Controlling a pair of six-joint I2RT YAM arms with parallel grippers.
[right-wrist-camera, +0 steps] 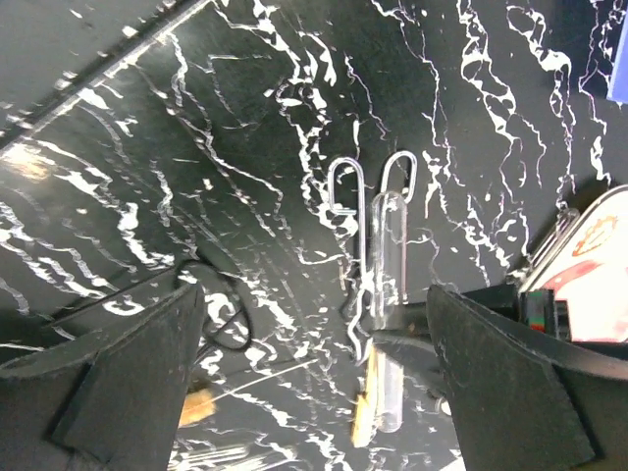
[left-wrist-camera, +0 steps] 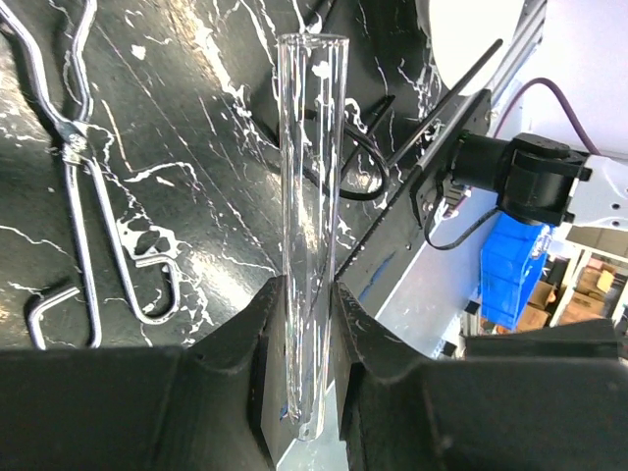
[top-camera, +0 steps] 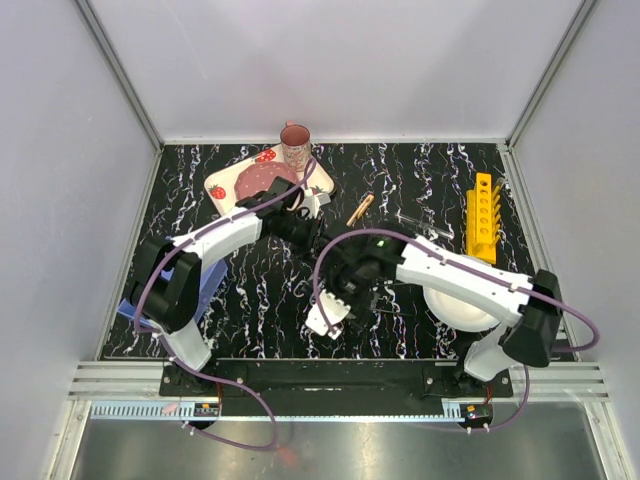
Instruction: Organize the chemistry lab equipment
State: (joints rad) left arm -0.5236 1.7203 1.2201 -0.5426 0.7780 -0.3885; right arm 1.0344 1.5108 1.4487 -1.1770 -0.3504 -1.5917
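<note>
Sorting looks barely begun, we judge: our left hand [left-wrist-camera: 309, 294] clamps one test tube [left-wrist-camera: 312, 177] over the worktop [left-wrist-camera: 196, 108]. Our right hand [right-wrist-camera: 314, 363] gapes empty, while the wire tong [left-wrist-camera: 78, 177] and a wooden-handled tool [top-camera: 360, 209] lie loose.

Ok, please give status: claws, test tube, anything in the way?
Left claw shut on test tube. Right claw open, empty. Wire tong lies on table nearby; right arm close.
</note>
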